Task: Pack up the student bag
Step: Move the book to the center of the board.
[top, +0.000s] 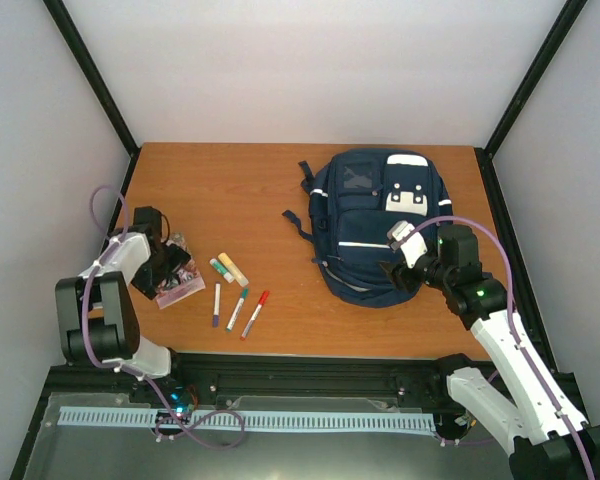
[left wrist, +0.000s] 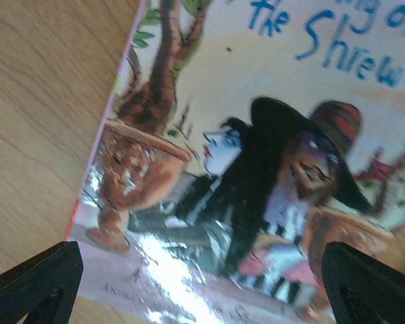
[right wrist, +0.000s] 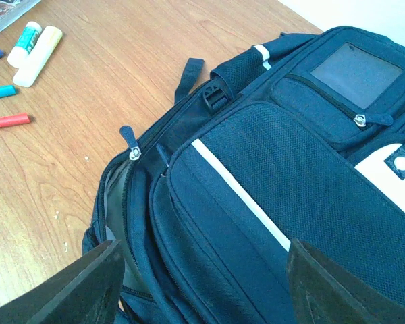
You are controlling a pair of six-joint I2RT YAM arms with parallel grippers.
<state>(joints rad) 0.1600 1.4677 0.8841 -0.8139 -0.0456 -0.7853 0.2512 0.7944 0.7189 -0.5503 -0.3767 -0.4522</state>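
A picture book lies under the open left claw. The student bag lies under the open right claw.

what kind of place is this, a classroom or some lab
Most likely a robot lab test cell, not a classroom: a wooden table boxed in by plain white walls and black frame posts, arms bolted at its near edge, and a student bag, markers and book laid out as props.
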